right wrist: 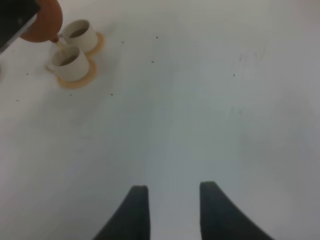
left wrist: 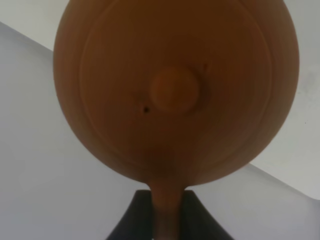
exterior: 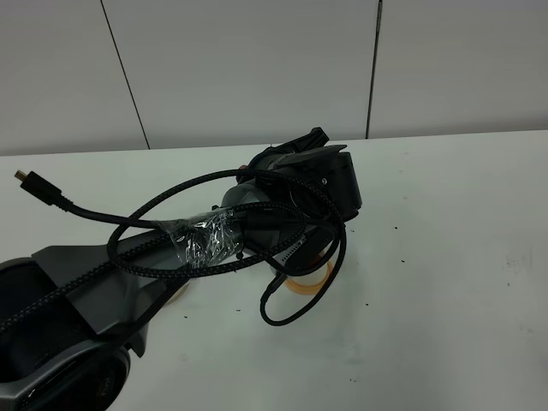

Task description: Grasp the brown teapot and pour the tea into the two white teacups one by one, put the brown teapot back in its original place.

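Presently, nearest in the scene, the left arm (exterior: 94,282) is seen rising from the near left corner of the white table (exterior: 445,257) and reaching toward the middle. A braided black cable (exterior: 171,205) is looped along it, and a patch of clear plastic wrap (exterior: 205,241) is bound round its forearm. The right gripper (right wrist: 172,210) is recorded over bare table, well apart from the cups, with its jaws spread and nothing between them; it is not caught by the high camera. At mid-table the left arm's wrist end hides most of the work area from above, and only an edge of an orange coaster (exterior: 301,282) is made out beneath it. The left gripper (left wrist: 166,200) is noted clamped on the loop handle of the brown teapot (left wrist: 172,90), whose lid and knob fill the left wrist view. From the right wrist camera the pot is seen held above the table, tipped with its spout down at the rim of the first teacup (right wrist: 70,62). The second teacup (right wrist: 82,32) stands just beside the first, each on its own coaster, and the coasters touch. A brownish fill is seen in both cups. Whether tea is running from the spout cannot be told. Farther off, the cable's plug end (exterior: 26,180) hangs out to the left, and grey wall panels (exterior: 257,68) are seen behind the far table edge.
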{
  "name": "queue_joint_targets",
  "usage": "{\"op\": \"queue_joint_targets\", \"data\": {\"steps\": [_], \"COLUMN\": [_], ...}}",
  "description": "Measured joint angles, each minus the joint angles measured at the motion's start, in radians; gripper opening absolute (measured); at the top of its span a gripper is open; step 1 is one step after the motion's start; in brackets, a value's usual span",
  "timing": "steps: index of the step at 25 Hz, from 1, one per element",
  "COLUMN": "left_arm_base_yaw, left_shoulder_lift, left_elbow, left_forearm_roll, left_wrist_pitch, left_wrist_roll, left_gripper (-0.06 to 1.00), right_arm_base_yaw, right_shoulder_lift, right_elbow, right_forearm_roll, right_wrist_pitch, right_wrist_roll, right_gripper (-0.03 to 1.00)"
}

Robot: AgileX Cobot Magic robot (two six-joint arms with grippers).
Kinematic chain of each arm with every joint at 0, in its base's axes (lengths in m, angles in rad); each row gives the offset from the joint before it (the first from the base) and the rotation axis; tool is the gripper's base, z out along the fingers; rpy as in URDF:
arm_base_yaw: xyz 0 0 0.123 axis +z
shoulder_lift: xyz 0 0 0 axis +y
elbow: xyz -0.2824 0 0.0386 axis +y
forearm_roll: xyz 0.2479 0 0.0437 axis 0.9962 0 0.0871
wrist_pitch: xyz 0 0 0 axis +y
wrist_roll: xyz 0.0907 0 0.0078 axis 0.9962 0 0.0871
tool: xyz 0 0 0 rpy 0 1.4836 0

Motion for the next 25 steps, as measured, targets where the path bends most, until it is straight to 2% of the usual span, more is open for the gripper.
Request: {"op": "queue_joint_targets", "data": {"steps": [25], "left_arm_base_yaw": [-0.011], "left_shoulder_lift": [0.001], "left_elbow": [0.0], "left_forearm_roll": [0.014], "left_wrist_pitch": [0.0], "left_wrist_roll": [0.039], "left_gripper": [0.17], "right_arm_base_yaw": [0.0], "right_shoulder_lift": [0.0], "right_elbow": [0.0], "right_forearm_roll": [0.0], "right_wrist_pitch": [-0.001], "right_wrist_roll": [0.0], "right_gripper": [0.24]}}
